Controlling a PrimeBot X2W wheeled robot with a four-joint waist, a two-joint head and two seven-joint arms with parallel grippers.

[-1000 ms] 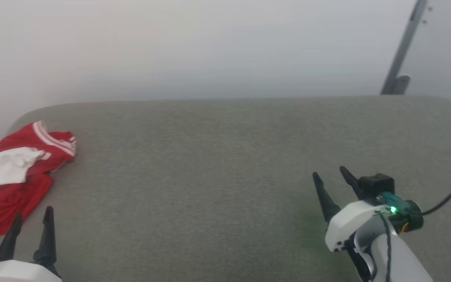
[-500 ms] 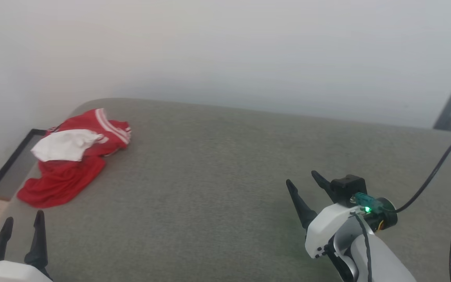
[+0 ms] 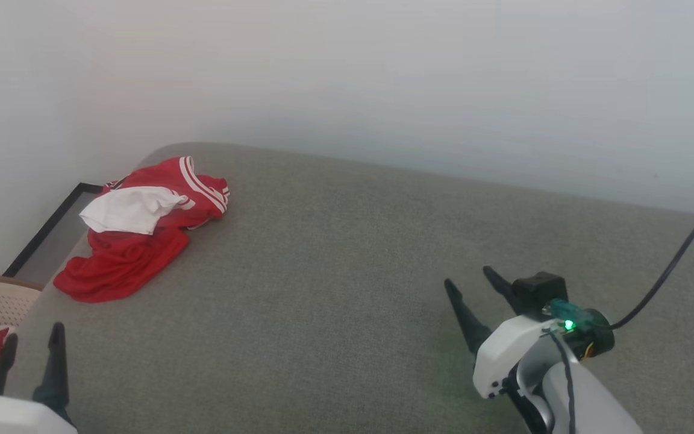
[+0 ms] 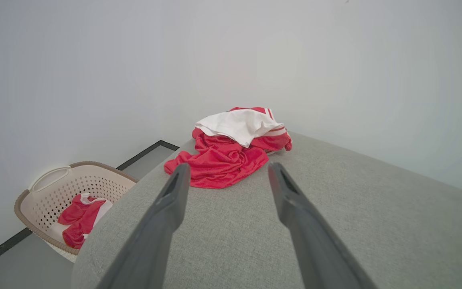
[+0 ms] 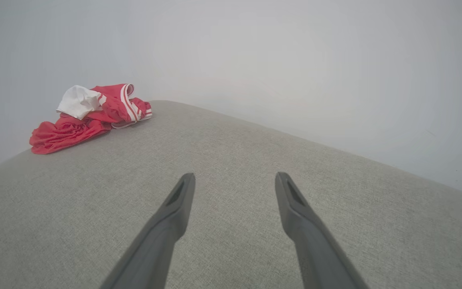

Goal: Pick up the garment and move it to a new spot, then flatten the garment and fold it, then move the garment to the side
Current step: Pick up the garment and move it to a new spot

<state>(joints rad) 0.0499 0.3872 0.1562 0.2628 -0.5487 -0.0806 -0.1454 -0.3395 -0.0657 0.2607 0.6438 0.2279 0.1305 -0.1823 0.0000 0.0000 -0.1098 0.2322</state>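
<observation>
Left claw (image 3: 32, 336) and right claw (image 3: 468, 277) stay spread wide, holding nothing. The head camera has turned left, so the garment (image 3: 124, 265), crumpled at the far left corner of the couch (image 3: 347, 289), comes more into view. The pick-up is not yet begun.

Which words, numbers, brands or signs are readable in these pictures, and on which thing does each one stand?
None can be read.
The garment lies crumpled on the grey cushion: red cloth, a white sleeve and striped trim, no legible lettering.
The basket bears no legible label.
</observation>
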